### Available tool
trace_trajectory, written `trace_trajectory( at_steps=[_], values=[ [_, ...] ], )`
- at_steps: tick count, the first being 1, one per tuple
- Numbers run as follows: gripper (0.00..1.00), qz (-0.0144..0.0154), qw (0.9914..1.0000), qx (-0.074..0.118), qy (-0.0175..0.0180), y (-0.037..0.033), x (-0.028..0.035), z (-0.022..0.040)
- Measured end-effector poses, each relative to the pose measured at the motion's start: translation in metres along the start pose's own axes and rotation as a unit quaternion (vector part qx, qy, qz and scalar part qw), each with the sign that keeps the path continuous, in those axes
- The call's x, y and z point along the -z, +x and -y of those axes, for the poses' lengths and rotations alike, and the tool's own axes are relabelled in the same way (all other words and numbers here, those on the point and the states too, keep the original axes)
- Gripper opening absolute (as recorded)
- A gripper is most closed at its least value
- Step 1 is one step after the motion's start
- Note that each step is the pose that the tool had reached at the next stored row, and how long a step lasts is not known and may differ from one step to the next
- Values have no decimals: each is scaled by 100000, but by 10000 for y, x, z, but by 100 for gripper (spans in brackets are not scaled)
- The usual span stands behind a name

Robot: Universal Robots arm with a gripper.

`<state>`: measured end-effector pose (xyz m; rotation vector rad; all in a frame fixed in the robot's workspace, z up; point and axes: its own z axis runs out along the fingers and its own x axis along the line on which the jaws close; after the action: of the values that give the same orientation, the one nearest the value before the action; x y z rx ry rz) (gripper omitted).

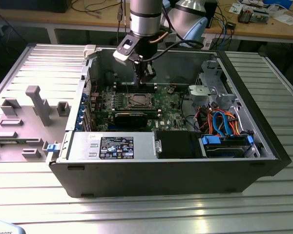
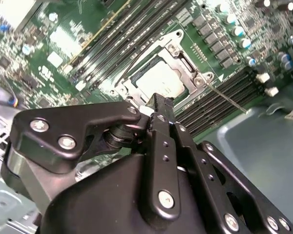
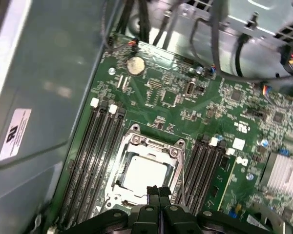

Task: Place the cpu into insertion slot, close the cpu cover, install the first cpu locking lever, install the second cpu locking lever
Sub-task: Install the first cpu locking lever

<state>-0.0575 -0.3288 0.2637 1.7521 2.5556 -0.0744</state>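
**Hand.** The hand [image 1: 145,75] hangs inside the open computer case [image 1: 161,180], just above the processor socket. In both wrist views its fingertips [image 3: 154,191] [image 2: 158,103] are pressed together with nothing between them, and they hover over the near edge of the socket.

**Task items.** The cpu [image 3: 144,175] [image 2: 158,80] [image 1: 137,101] lies flat in the socket, silver-grey top upward. The cpu cover [image 3: 151,144] [image 2: 180,53] lies down around it, with the chip showing through its square opening. In the second wrist view a thin metal lever [image 2: 224,97] runs out from one socket corner and slants across the neighbouring memory slots. I cannot tell whether it is latched.

**Surroundings.**
- Black memory slots [image 3: 93,156] flank the socket on both sides on the green motherboard [image 3: 171,97] [image 1: 171,105].
- A coin battery [image 3: 134,65] sits on the board, well apart from the socket.
- In the exterior view a long black card [image 1: 132,118] lies just on the near side of the socket.
- Orange and blue cables [image 1: 219,122] bunch at the exterior view's right of the case.
- The case rests on a ribbed metal surface [image 1: 136,214].
- A grey fixture tray [image 1: 19,122] stands beside the case at the exterior view's left.
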Motion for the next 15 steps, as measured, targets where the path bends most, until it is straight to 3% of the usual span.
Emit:
trace_trajectory(
  at_steps=[4, 7, 8, 13, 14, 15],
  values=[
    [11, 66, 99919, 4020, -247, 0, -1, 0],
    [11, 120, 99717, 7497, -464, 0, -5, 0],
    [11, 153, 99563, 9317, -573, 0, -6, 0],
    [11, 228, 98978, 14228, -881, 1, -12, 0],
    [11, 241, 98838, 15170, -941, 1, -14, 0],
    [11, 267, 98594, 16675, -1033, 1, -15, 0]
  ],
)
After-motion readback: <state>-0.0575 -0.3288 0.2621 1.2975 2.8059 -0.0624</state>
